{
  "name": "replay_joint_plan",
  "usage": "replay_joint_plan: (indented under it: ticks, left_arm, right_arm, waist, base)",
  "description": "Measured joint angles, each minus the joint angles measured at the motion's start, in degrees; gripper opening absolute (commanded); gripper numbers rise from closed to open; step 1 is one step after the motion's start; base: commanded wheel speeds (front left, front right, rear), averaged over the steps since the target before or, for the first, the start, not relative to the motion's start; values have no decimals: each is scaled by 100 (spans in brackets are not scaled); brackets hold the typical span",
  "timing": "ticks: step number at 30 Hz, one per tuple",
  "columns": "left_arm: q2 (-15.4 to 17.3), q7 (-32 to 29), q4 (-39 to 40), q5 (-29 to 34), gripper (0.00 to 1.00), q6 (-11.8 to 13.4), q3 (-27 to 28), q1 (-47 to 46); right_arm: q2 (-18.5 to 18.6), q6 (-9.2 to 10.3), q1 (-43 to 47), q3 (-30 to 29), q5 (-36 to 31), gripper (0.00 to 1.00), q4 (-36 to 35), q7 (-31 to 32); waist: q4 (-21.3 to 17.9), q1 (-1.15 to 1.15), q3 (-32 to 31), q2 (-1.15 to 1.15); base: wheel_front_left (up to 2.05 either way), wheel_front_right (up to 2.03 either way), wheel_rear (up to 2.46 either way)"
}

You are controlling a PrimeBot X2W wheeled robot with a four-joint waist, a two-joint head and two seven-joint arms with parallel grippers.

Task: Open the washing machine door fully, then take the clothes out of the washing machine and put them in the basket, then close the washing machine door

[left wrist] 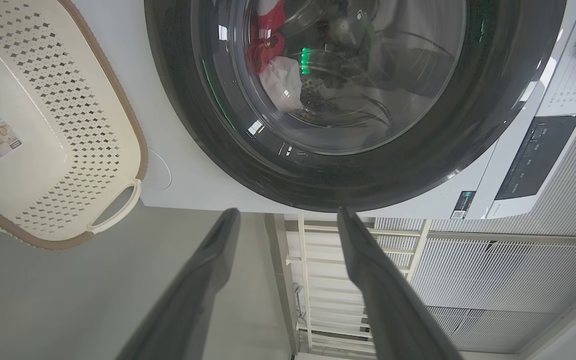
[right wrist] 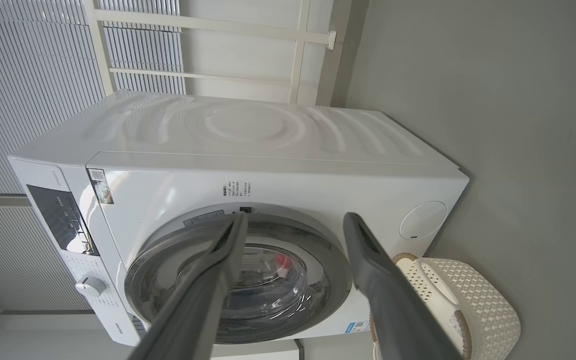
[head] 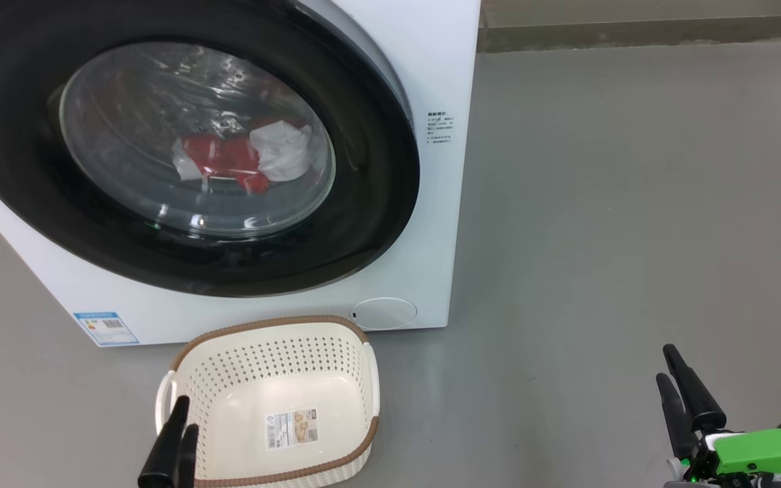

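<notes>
— Sizing up the washing machine door (head: 187, 149) first: how will it handle?
— Stiff and fairly heavy, most likely. Its glossy black rim looks slippery and the bulging window gives no hold, so the jaws need an edge or a recess. A pale sliver shows between the rim and the washing machine (head: 431, 68) at the door's upper right. That seems the likelier place to hook, though no handle can be made out for certain.
— Which way does it point?
— It sits slightly ajar, just out from the machine's front, facing near, toward the robot. It is round, so it has no long axis, and the hinge side cannot be told.
— And the clothes (head: 228, 159)?
— They lie behind the window, low inside the machine, red fabric with a white piece to its right. They look soft, light and limp, so a pinch on any raised fold should lift them, though they will trail.
— The basket (head: 262, 324)?
— It stands on the floor (head: 601, 237) just near of the machine, mouth up and empty. Its handles are at the left and right ends, so its long axis seems to run left-right. It is light plastic and may slide if nudged.
— The grippers?
— The left gripper (head: 186, 415) hangs over the basket's near-left corner. The right gripper (head: 666, 362) is well apart, at the near right over the floor. The wrist views show both sets of jaws spread wide, holding nothing.
</notes>
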State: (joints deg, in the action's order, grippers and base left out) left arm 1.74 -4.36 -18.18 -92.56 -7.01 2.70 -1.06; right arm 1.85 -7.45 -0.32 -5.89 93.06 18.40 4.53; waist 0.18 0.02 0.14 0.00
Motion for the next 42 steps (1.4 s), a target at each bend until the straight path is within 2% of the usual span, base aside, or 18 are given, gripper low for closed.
replay_joint_plan:
  ticks: [12,21,35,42]
  left_arm:
    - [2,191,118,747,100,0,-86,1]
    - [4,350,289,1753,100,3,-109,9]
    - [9,556,356,3119,100,240,-344,109]
    - [10,655,387,3560,100,305,-442,123]
  right_arm:
    - [148,0,33,121,-548,100,-10,-211]
    - [183,0,131,209,-1204,100,-58,-357]
    - [319,0,207,392,-2223,100,-67,-591]
    - [330,0,257,459,-2605,100,-67,-695]
  waist:
    - [51,-1,25,0]
    - [93,-1,25,0]
    - [128,-2,18,0]
    - [141,-1,13,0]
  base:
    - [0,0,0]
    - [0,0,0]
    - [0,0,0]
    - [0,0,0]
